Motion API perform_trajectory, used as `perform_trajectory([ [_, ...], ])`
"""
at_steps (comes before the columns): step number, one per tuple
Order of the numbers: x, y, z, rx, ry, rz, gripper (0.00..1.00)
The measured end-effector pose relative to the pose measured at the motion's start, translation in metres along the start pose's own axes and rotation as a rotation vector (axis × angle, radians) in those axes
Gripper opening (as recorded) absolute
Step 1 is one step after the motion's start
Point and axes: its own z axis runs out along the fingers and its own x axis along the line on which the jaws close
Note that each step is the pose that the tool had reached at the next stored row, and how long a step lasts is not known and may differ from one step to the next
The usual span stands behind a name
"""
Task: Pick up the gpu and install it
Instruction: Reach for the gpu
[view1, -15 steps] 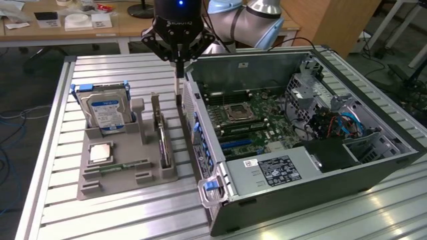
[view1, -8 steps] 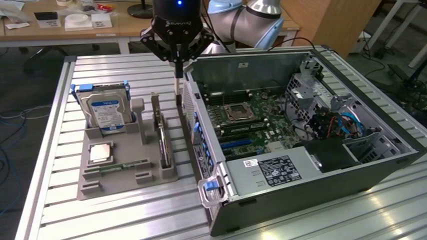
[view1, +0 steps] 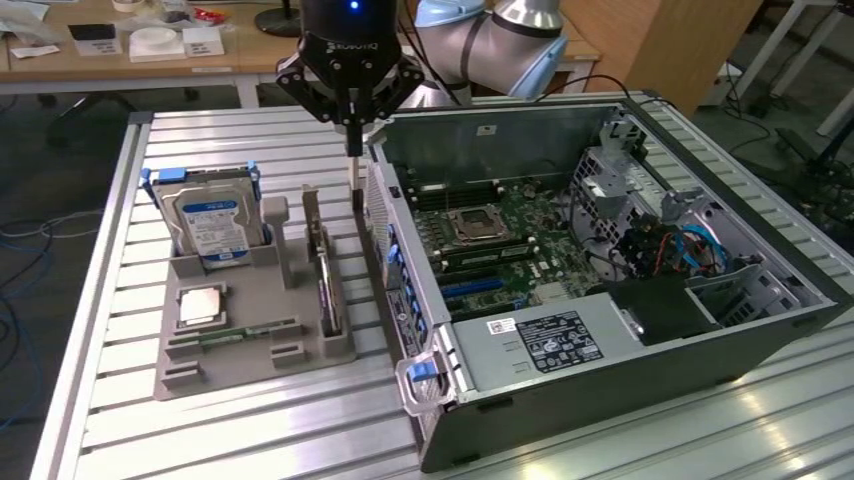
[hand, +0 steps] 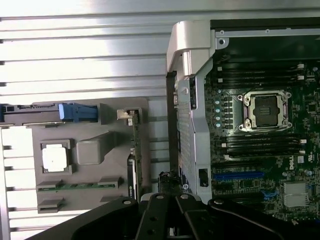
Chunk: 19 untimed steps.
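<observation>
Exterior view check, biggest stuff first: ribbed tabletop (view1: 200, 440), open PC case (view1: 747, 330) lying on its side with the motherboard (view1: 534, 230) showing, grey parts holder (view1: 240, 375) just beside it. How far along would you call this?

>> Still at the start, I'd say. The gpu (view1: 358, 205) is still in the holder and stands upright, edge-on, on the side nearest the case. So the pick isn't done. The install isn't either: the card is outside the case and no card stands on the motherboard.

And the gripper (view1: 354, 150)?

>> Directly above the gap between holder and case, fingers pinched right together. It's touching nothing as far as I can tell.
</observation>
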Motion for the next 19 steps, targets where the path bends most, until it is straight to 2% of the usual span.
perform_trajectory([
  [19, 0.020, -0.0015, -0.0005, 0.0000, 0.0000, 0.000, 0.11],
])
